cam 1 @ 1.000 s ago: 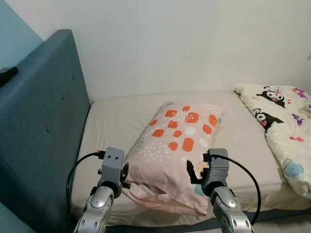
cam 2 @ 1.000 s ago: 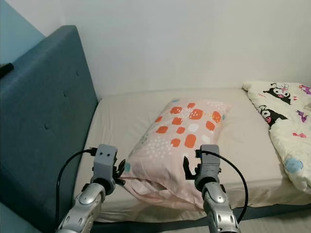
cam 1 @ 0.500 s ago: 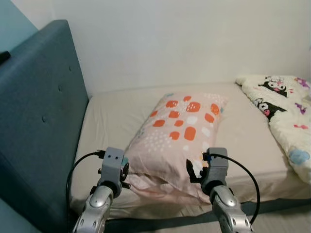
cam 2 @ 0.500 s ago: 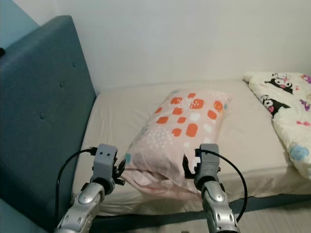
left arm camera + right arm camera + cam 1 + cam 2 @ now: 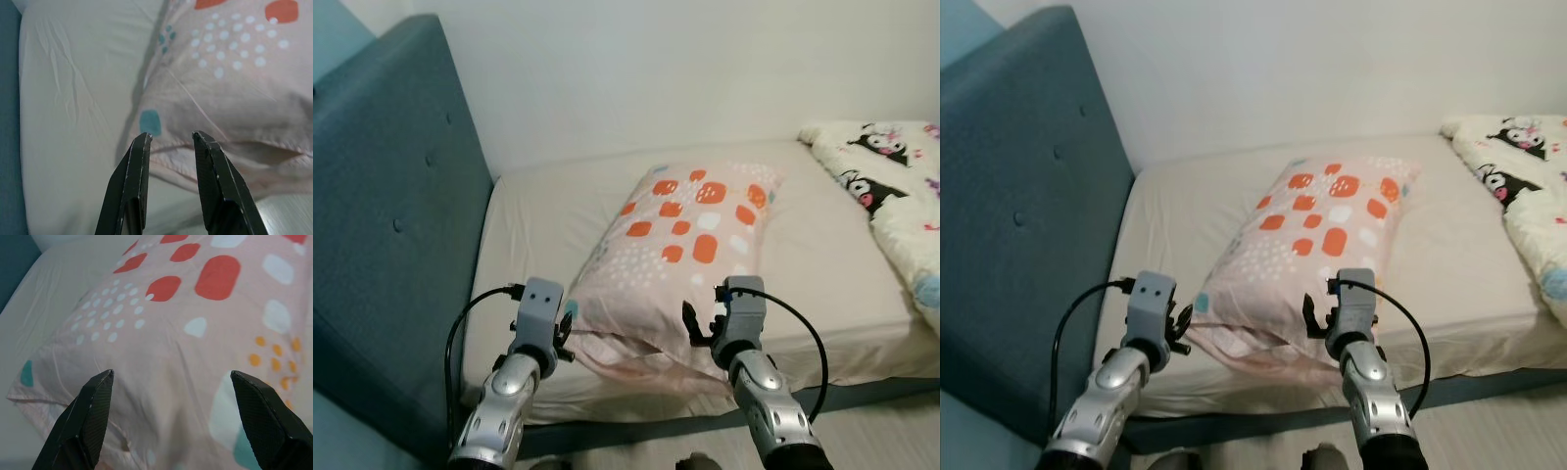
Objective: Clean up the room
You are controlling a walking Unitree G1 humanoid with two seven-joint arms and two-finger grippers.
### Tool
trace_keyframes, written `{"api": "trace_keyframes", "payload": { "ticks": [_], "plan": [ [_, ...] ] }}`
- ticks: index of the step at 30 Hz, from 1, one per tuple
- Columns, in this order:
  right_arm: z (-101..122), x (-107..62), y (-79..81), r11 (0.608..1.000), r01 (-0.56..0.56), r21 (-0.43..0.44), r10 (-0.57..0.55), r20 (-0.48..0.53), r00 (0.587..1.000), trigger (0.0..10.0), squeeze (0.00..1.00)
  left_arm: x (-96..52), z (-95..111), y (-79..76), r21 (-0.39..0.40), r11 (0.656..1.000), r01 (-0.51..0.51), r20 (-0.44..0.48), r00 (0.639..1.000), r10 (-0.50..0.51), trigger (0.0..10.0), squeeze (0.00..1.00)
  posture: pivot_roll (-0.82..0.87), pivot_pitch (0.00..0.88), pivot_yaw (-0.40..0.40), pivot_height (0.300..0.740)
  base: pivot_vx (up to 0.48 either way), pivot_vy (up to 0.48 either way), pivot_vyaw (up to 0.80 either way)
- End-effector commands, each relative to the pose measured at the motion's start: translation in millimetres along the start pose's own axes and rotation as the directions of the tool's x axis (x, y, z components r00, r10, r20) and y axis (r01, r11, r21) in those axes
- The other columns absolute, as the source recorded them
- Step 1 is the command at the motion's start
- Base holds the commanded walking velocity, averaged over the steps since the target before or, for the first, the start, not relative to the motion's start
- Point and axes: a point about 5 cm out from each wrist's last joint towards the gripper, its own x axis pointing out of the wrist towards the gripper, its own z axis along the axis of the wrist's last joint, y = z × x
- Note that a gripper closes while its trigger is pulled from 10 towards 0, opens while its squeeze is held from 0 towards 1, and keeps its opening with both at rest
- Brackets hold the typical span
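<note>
Pillow (image 5: 680,245), on the bed (image 5: 533,230), long axis running away from you: near end just ahead of both hands, left hand (image 5: 170,139) narrowly parted at its corner, right hand (image 5: 171,382) spread wide over its face.

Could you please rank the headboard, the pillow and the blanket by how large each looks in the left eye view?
1. Headboard: takes up the most of the picture, though it is also nearest the camera.
2. Pillow.
3. Blanket: looks smallest, but the picture's edge cuts it off, so its full size is unsure.
</note>
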Motion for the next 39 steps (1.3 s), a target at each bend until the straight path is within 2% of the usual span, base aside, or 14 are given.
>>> {"api": "trace_keyframes", "payload": {
  "ticks": [1, 13, 14, 23, 27, 28, 33, 39],
  "plan": [
    [-5, 0.0, -2.1, 1.000, 0.005, 0.018, -0.005, -0.029, 1.000, 10.0, 0.00, 0.2, -3, 6.8, 0.003, 1.000, -0.017, -0.026, 1.000, 0.018, 10.0, 0.00, 0.04, 0.202, 0.023, 0.613, 0.000, 0.000, 0.00],
    [2, 3.7, -3.3, 1.000, -0.005, 0.004, 0.005, -0.012, 1.000, 10.0, 0.00, 7.7, 8, 8.3, -0.002, 1.000, -0.008, -0.003, 1.000, 0.008, 10.0, 0.00, 0.04, 0.205, 0.016, 0.613, 0.000, 0.000, 0.00],
    [3, 3.4, -2.8, 1.000, -0.013, 0.024, 0.013, -0.001, 1.000, 10.0, 0.00, 8.1, 9, 7.1, -0.002, 1.000, -0.004, -0.002, 1.000, 0.004, 10.0, 0.00, 0.04, 0.203, 0.015, 0.603, 0.000, 0.000, 0.00],
    [3, 3.9, -3.5, 1.000, -0.010, 0.010, 0.010, -0.005, 1.000, 10.0, 0.00, 9.4, 13, 5.7, -0.021, 1.000, 0.012, 0.011, 1.000, -0.012, 10.0, 0.00, 0.03, 0.198, 0.016, 0.563, 0.000, 0.000, 0.00],
    [6, 5.2, -4.5, 1.000, -0.005, 0.014, 0.005, 0.006, 1.000, 10.0, 0.00, 14.3, 18, 8.1, -0.058, 0.998, 0.013, 0.022, 1.000, -0.012, 10.0, 0.00, 0.03, 0.181, 0.012, 0.563, 0.000, 0.000, 0.00],
    [9, 6.0, -5.0, 1.000, -0.003, 0.019, 0.002, 0.014, 1.000, 10.0, 0.00, 17.5, 21, 8.9, -0.089, 0.996, 0.016, 0.033, 0.999, -0.013, 10.0, 0.00, 0.03, 0.180, 0.012, 0.563, 0.000, 0.000, 0.00],
    [14, 8.0, -5.8, 1.000, 0.000, 0.026, -0.001, 0.030, 1.000, 10.0, 0.00, 26.3, 30, 11.4, -0.121, 0.992, 0.027, 0.044, 0.999, -0.022, 10.0, 0.00, 0.03, 0.176, 0.012, 0.563, 0.000, 0.000, 0.00],
    [26, 10.3, -7.3, 0.999, -0.004, 0.044, 0.001, 0.069, 0.998, 10.0, 0.00, 43.2, 46, 26.3, -0.258, 0.966, 0.000, 0.052, 0.999, 0.014, 10.0, 0.00, 0.02, 0.174, 0.012, 0.544, 0.000, 0.000, 0.00]
  ]
}}
